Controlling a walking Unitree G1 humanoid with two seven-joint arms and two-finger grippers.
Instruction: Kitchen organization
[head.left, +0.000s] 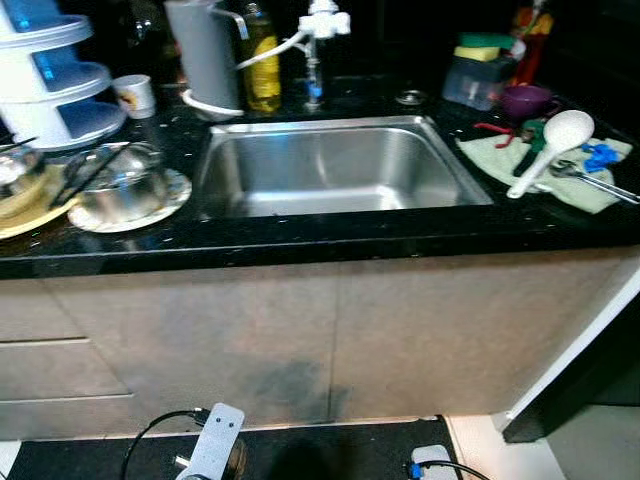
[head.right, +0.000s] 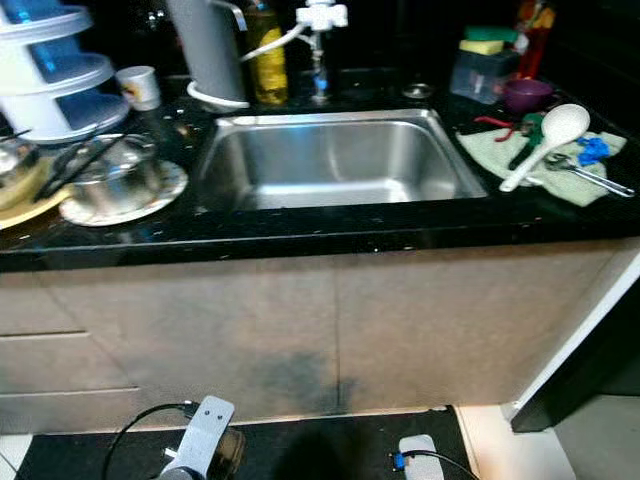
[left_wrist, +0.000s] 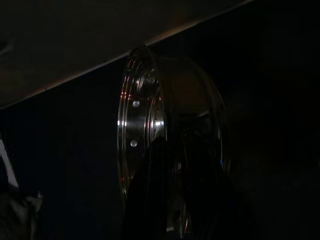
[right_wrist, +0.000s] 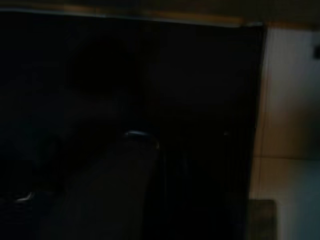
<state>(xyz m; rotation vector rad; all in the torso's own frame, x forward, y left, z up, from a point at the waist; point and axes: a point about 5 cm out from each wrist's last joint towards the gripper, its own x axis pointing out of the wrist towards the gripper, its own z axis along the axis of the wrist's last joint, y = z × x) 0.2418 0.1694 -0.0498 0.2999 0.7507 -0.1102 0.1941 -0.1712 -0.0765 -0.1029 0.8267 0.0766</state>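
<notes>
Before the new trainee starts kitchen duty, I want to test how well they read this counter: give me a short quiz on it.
1. True or false: the sink basin holds dishes.
2. What lies on the green cloth? A) white ladle B) frying pan C) kettle
3. Fill in: the steel bowl left of the sink sits on a ____.

Key: 1 false, it looks empty; 2 A, the white ladle; 3 plate.

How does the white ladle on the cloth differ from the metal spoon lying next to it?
The white ladle is matte white with a big round bowl; the metal spoon is shiny, thinner and smaller-headed. The ladle's bowl lies away from the counter edge; the spoon's handle runs off the green cloth. Both lie on that cloth, right of the sink.
</notes>
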